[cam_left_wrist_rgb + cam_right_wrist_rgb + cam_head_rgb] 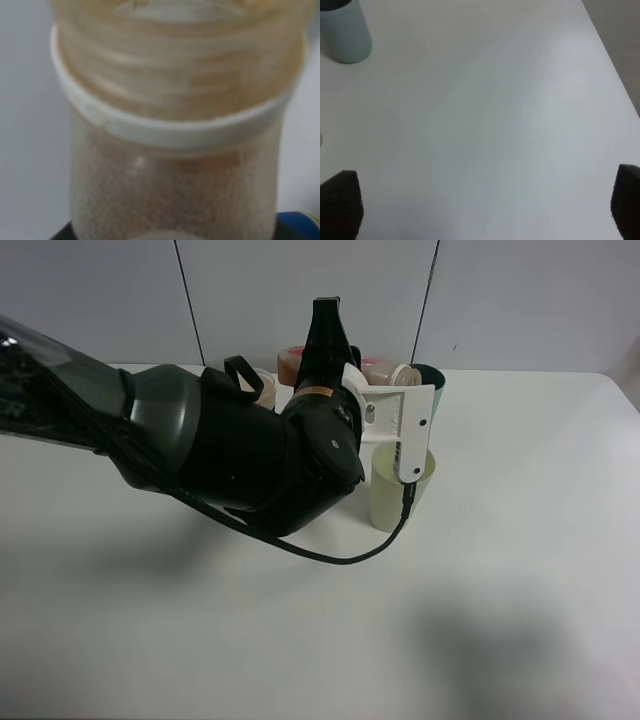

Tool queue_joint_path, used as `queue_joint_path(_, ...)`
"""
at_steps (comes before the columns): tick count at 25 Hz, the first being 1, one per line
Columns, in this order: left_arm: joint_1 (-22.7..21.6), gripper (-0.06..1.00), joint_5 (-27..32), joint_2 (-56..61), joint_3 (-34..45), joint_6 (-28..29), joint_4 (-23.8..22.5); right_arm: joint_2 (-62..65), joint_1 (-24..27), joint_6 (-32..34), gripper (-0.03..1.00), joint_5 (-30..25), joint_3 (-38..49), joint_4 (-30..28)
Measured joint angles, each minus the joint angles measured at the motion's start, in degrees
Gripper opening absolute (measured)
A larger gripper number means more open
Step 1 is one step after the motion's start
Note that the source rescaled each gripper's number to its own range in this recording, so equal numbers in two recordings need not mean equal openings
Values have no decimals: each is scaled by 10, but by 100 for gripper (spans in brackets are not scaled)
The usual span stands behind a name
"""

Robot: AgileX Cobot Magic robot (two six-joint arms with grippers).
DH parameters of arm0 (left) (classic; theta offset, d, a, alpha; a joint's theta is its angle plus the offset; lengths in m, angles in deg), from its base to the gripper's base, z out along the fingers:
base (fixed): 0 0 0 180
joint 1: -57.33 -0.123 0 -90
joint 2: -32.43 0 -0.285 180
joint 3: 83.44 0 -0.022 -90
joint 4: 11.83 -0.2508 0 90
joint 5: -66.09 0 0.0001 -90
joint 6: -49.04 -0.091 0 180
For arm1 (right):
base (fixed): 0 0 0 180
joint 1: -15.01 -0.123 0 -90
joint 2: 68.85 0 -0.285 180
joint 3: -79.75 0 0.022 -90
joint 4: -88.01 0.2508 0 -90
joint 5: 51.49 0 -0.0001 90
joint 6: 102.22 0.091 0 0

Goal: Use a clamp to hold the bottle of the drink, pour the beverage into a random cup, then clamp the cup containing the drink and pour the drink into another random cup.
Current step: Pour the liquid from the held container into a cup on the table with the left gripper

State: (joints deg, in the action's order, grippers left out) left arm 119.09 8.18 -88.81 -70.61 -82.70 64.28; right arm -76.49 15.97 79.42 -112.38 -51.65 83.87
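Observation:
My left gripper is shut on the bottle of the drink, held tipped on its side above the table with its neck toward the right. The left wrist view is filled by the translucent bottle and its white neck ring, tinted brownish. Below the arm's white bracket stands the pale yellow-green cup. The teal cup stands behind it, partly hidden, and the teal cup also shows in the right wrist view. I see no stream of beverage. My right gripper is open over bare table.
The bulky black left arm and its cable cover the middle of the white table. A pale object peeks out behind the arm. The table's edge runs along one side of the right wrist view.

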Motion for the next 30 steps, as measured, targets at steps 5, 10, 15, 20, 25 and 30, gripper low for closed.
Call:
queue_joint_path(5, 0, 3, 1, 0, 0, -20, -3, 0, 0, 0, 100, 0, 0, 0)
queue_joint_path(10, 0, 3, 1, 0, 0, -42, -3, 0, 0, 0, 100, 0, 0, 0)
queue_joint_path(15, 0, 3, -2, 0, 0, -71, -3, 0, 0, 0, 100, 0, 0, 0)
queue_joint_path(20, 0, 3, -3, 0, 0, -91, -7, 0, 0, 0, 100, 0, 0, 0)
queue_joint_path(25, 0, 3, -3, 0, 0, -94, -11, 0, 0, 0, 100, 0, 0, -1)
queue_joint_path(30, 0, 3, -3, 0, 0, -104, -16, 0, 0, 0, 100, 0, 0, -1)
